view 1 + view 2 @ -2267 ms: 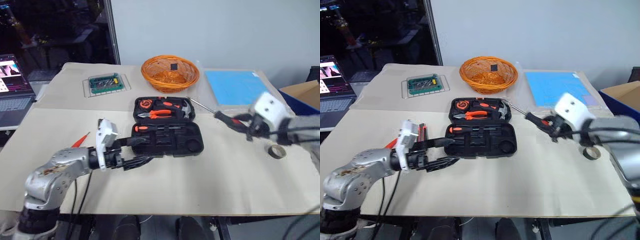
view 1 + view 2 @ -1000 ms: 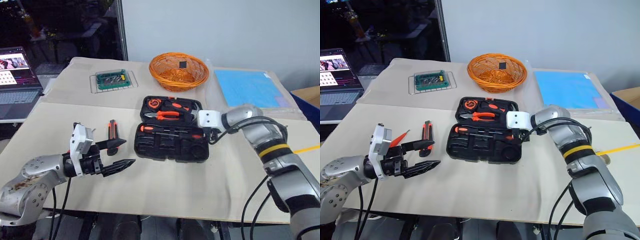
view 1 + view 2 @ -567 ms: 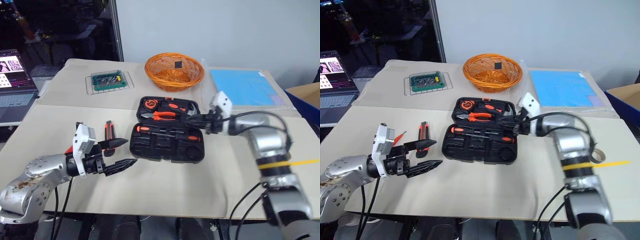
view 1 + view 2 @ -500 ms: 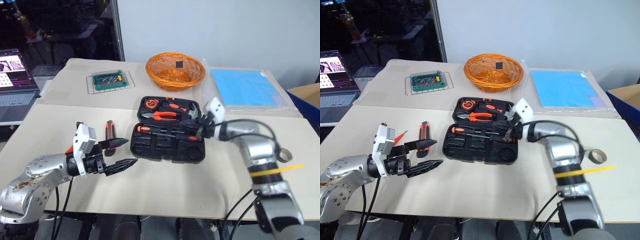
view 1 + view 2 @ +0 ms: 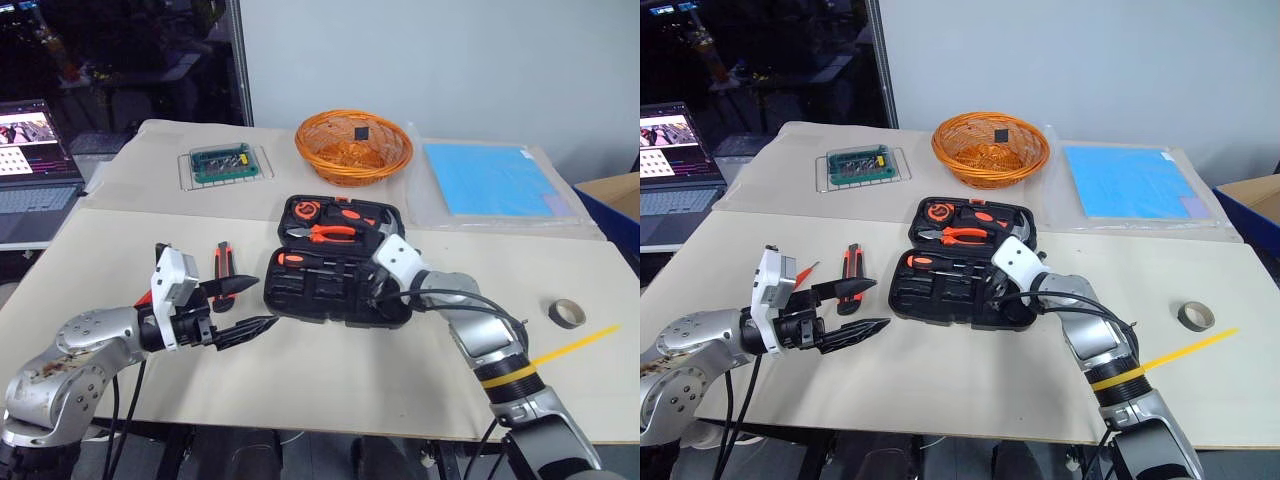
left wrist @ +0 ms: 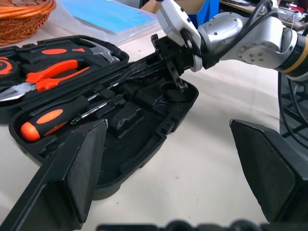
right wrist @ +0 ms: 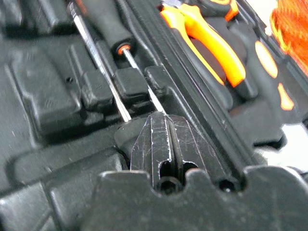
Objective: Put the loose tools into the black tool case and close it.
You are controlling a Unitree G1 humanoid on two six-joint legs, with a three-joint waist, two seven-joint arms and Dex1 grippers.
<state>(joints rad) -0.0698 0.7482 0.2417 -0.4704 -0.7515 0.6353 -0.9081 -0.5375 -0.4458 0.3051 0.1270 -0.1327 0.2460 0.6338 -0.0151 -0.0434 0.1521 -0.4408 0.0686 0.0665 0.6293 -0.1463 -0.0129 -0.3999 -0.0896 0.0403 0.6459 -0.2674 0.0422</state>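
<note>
Inside the black tool case (image 5: pixel 335 283), closed right fingers (image 7: pixel 166 144) against screwdriver shafts (image 7: pixel 103 79).

Black tool case (image 5: pixel 335 270) lies open mid-table, screwdrivers (image 5: pixel 320 261) seated in its near half; utility knife (image 5: pixel 221 266) at its 9 o'clock, grey tape roll (image 5: pixel 566 313) at 3 o'clock

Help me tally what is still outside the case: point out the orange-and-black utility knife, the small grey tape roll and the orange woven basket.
orange-and-black utility knife (image 5: pixel 223 264), left eye view, middle of its body.
small grey tape roll (image 5: pixel 565 313), left eye view, its ring wall.
orange woven basket (image 5: pixel 948 156), right eye view, its woven rim.
</note>
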